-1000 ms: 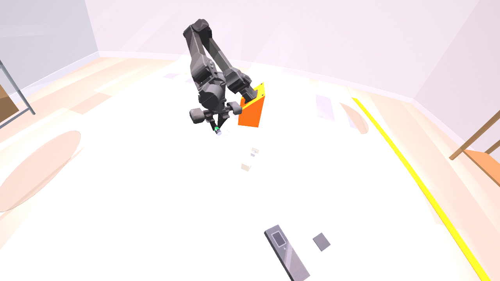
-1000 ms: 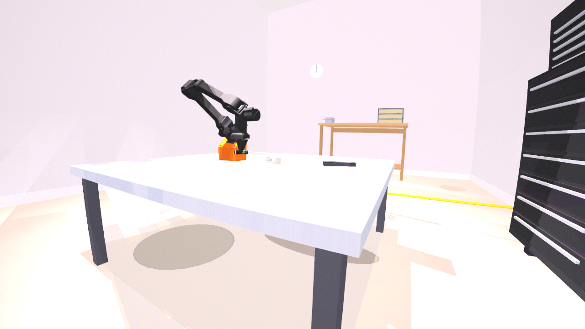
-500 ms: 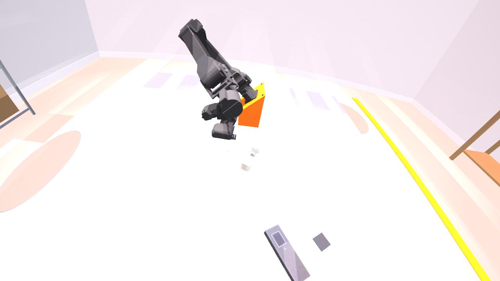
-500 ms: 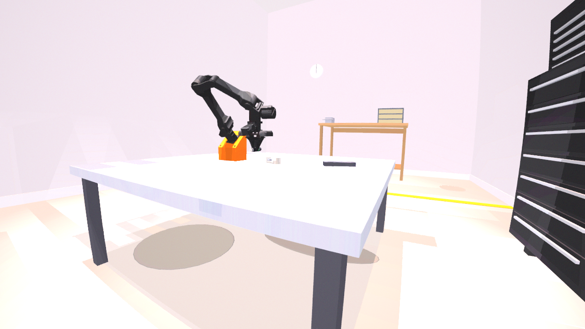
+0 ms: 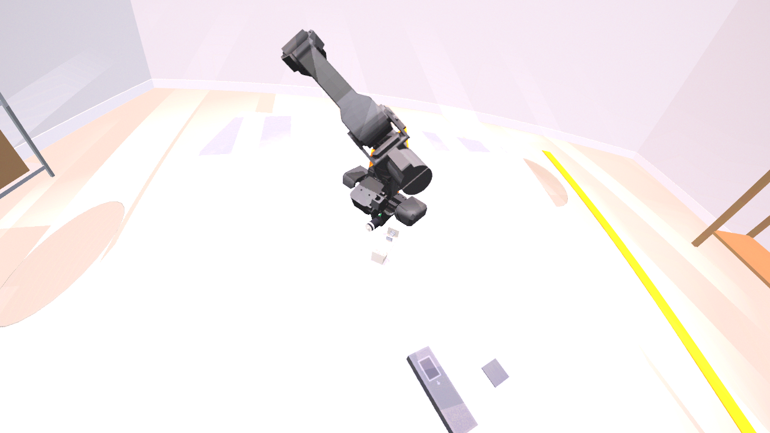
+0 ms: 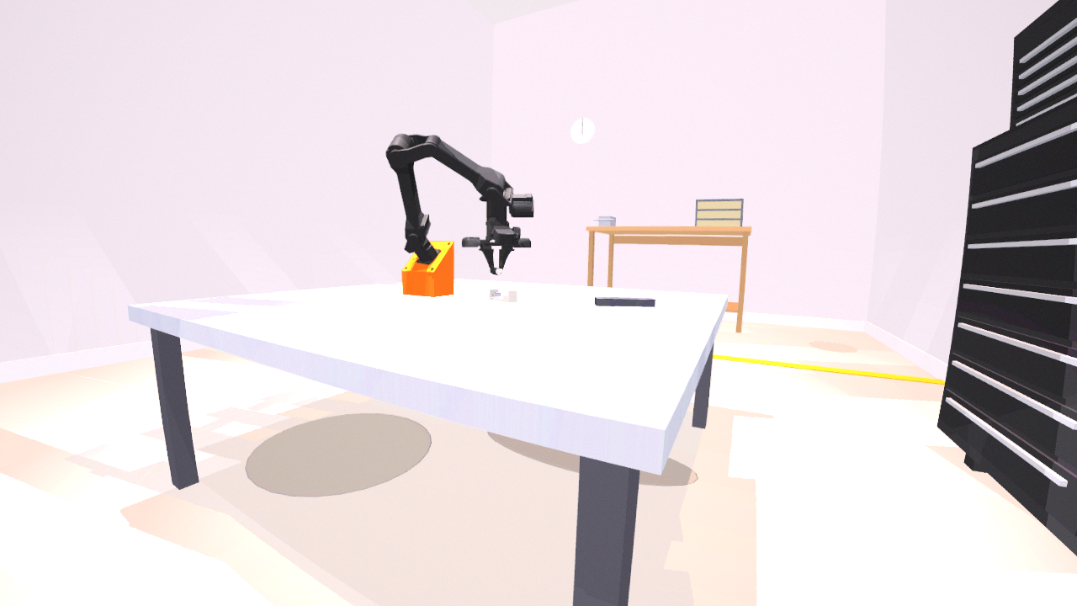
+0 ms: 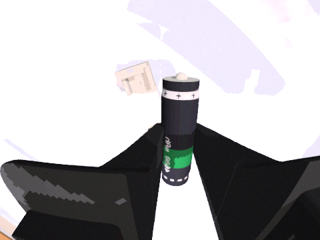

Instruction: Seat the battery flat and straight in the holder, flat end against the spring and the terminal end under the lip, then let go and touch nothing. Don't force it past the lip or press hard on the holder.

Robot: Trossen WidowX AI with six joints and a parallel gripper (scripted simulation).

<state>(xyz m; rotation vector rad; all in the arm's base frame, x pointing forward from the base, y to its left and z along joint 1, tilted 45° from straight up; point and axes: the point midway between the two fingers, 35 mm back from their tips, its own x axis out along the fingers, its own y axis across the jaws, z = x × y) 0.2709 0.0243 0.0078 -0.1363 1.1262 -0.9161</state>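
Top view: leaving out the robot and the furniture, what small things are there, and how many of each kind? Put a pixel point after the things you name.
Battery (image 5: 372,225) (image 6: 498,271) (image 7: 180,115): 1
Battery holder (image 5: 379,257) (image 6: 512,296) (image 7: 144,79): 1
Long grey bar (image 5: 446,396) (image 6: 624,302): 1
Small grey square (image 5: 495,372): 1
Total: 4

Small pale blocky holder (image 5: 379,257) (image 6: 511,295) on the white rectangular table (image 5: 242,301) (image 6: 421,338), long dark flat box (image 5: 442,390) (image 6: 624,302) off to its right in the exterior view, thin square dark plate (image 5: 494,372) just beside that box up top
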